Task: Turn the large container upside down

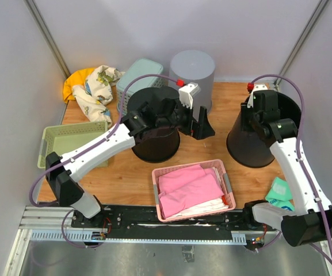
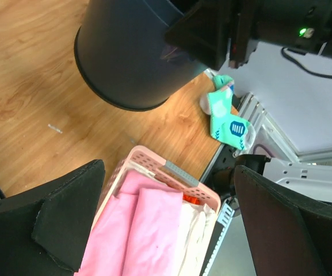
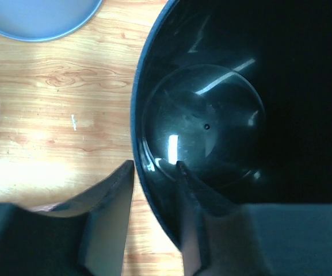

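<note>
The large black container [image 1: 249, 144] stands mouth-up at the right of the wooden table. In the right wrist view I look down into its glossy inside [image 3: 223, 115]. My right gripper [image 1: 253, 113] [image 3: 155, 167] is closing on its left rim, with one finger outside the wall and one finger [image 3: 197, 201] inside. From the left wrist view, the container's outer wall [image 2: 131, 52] shows with the right arm above it. My left gripper [image 1: 205, 131] [image 2: 168, 172] hangs open with nothing in it, above the table between the two black buckets and over the pink basket's far end.
A second black bucket [image 1: 154, 146] sits under the left arm. Behind are an inverted grey bin [image 1: 193, 72], a pale teal basket [image 1: 138, 75] and crumpled cloths [image 1: 94, 86]. A green basket [image 1: 68, 141] is left, a pink basket [image 1: 156, 190] of folded cloths in front, teal socks [image 1: 281, 192] right.
</note>
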